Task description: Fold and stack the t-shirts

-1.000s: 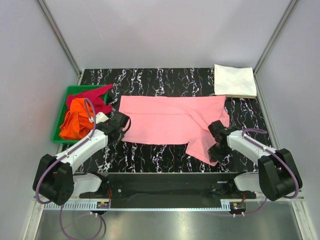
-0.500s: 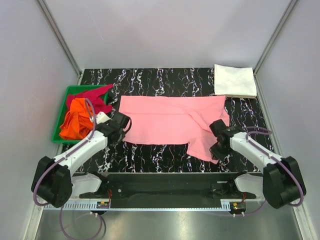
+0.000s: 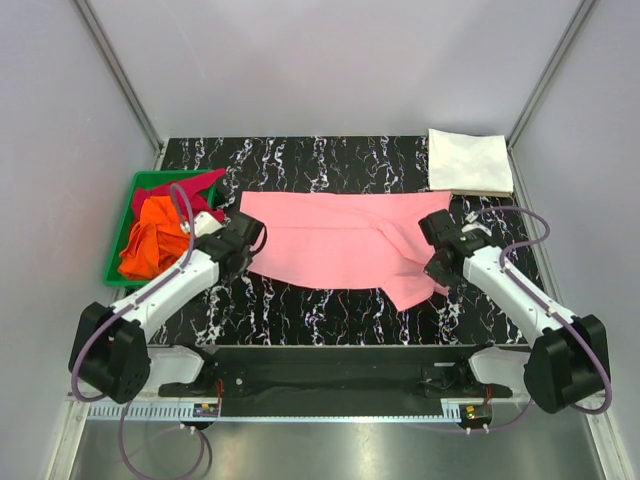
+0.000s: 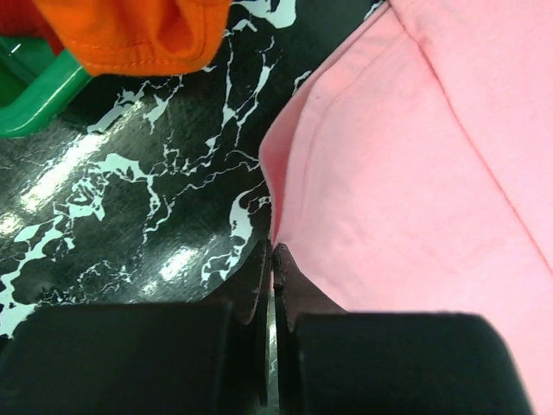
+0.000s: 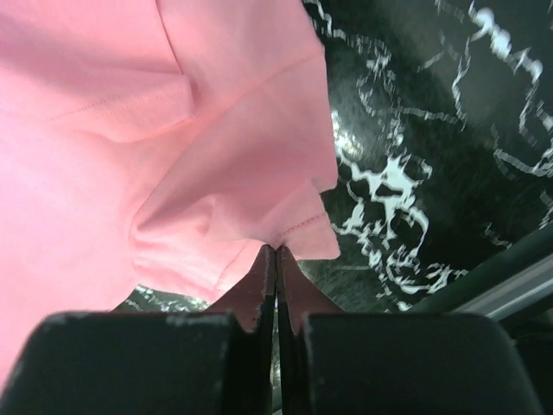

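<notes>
The light pink t-shirt point(image 3: 340, 240) lies spread across the middle of the black marbled table, its near edge lifted at both ends. My left gripper point(image 3: 246, 243) is shut on the shirt's near left edge point(image 4: 285, 216), the cloth pinched at its fingertips point(image 4: 273, 251). On the right, my right gripper point(image 3: 440, 262) is shut on a hemmed corner point(image 5: 302, 229) of the pink shirt. A folded white t-shirt point(image 3: 470, 162) rests at the far right corner. The bright orange t-shirt point(image 3: 150, 240) and the dark magenta-red one point(image 3: 185, 192) lie heaped in the tray.
The green plastic tray point(image 3: 118, 240) stands at the table's left edge, and its rim point(image 4: 34, 95) shows in the left wrist view under the orange cloth point(image 4: 130, 35). Grey walls with metal posts close in the table on three sides.
Both grippers have moved away from me, carrying the pink shirt's near edge with them. The loose flap at the near right has been drawn up and in.
</notes>
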You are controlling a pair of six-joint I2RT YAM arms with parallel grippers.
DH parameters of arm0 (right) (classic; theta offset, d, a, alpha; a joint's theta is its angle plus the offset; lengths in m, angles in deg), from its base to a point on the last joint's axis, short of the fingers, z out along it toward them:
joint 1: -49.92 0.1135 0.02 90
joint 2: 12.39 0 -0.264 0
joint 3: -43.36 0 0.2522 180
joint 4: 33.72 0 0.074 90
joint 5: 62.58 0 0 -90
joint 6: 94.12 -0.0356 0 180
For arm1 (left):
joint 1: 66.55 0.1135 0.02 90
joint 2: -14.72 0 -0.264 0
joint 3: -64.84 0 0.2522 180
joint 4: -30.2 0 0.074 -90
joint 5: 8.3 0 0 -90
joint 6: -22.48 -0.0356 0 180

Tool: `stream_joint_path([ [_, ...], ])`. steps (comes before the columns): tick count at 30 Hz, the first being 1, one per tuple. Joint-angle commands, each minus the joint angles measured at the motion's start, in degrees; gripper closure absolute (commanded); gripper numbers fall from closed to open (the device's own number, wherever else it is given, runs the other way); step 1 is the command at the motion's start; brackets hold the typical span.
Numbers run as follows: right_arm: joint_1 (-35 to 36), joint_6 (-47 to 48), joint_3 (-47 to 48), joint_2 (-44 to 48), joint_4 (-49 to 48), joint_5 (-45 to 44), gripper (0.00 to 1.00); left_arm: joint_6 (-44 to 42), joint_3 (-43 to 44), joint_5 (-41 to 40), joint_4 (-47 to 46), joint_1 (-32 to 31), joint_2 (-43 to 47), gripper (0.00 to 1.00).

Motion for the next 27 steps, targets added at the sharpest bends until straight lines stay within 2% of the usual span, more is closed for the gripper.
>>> stream_joint_path([
  [1, 0.4, 8.5, 4.6, -2.5, -1.8, -6.5, 1.00, 1.2, 4.0, -3.7, 0.9, 0.3, -3.3, 1.00],
  [9, -0.5, 15.2, 8.5, -8.1, -3.3, -10.7, 1.00, 2.1, 10.6, -7.2, 5.0, 2.1, -9.7, 1.00],
  [27, -2.2, 31.1, 19.3, -19.5, -8.1, -14.5, 1.00, 1.9, 20.3, -7.5, 6.3, 6.5, -22.6, 1.00],
])
